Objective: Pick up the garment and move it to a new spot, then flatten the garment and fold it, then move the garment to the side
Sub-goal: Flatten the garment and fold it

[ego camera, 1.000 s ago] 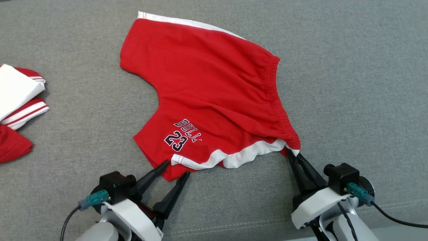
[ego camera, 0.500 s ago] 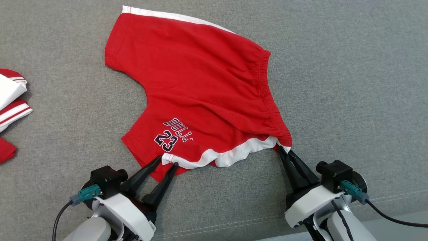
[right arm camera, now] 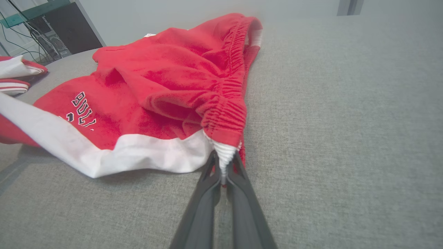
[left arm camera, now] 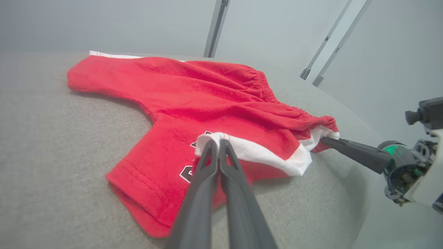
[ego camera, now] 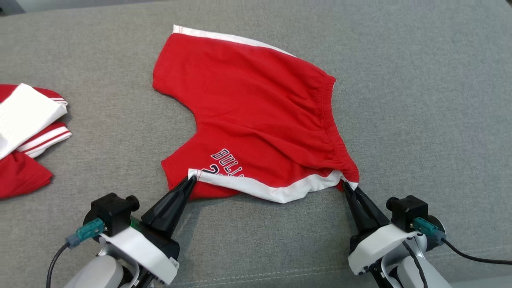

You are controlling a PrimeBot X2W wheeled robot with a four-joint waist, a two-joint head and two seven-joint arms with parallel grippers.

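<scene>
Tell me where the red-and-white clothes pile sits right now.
Head view, far left edge of the grey surface: the pile lies apart from the red shorts, up and left of the left tool.

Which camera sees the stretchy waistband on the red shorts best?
The right wrist view: the waistband runs close up from the right pincer, every gather sharp. The head view shows its whole length along the right edge of the shorts, but smaller. The left wrist view shows it far off and squashed.
</scene>
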